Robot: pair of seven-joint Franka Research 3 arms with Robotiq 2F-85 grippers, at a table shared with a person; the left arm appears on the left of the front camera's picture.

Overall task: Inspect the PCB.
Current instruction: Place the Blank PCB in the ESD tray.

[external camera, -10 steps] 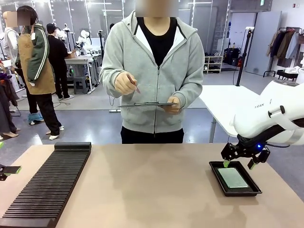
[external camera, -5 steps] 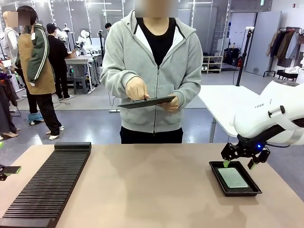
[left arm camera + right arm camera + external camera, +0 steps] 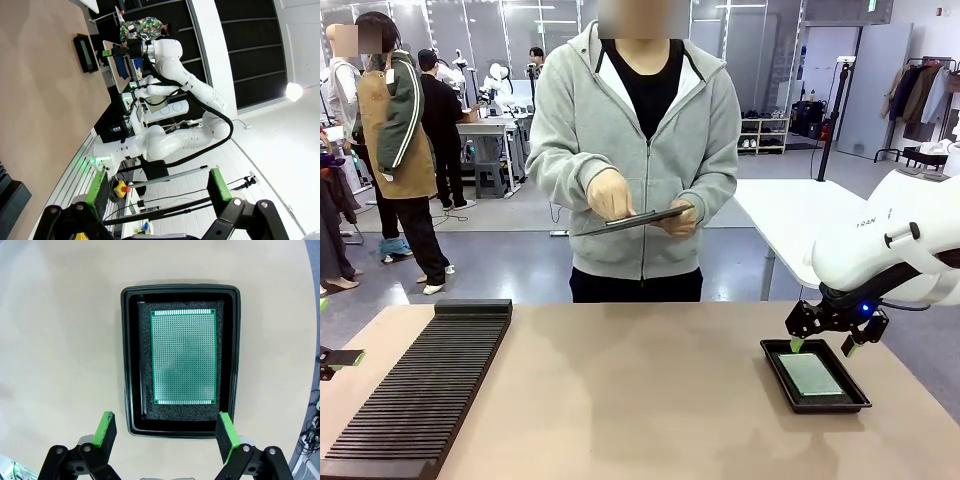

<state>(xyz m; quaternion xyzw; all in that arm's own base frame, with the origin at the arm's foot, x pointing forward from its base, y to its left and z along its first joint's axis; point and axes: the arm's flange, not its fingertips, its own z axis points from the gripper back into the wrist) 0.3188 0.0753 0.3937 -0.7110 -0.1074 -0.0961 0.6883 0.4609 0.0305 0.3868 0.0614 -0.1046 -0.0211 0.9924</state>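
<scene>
Near the desk's right edge, the PCB (image 3: 810,373) is lying flat on dark foam inside a black tray (image 3: 776,372), untouched. Just above the tray's far rim the right gripper (image 3: 823,347) is hovering, jaws spread wide and holding nothing. At the left edge, the left gripper (image 3: 157,187) is also gaping wide

Green PCB (image 3: 183,356), flat (finely dotted), inside black tray (image 3: 131,360)
</scene>
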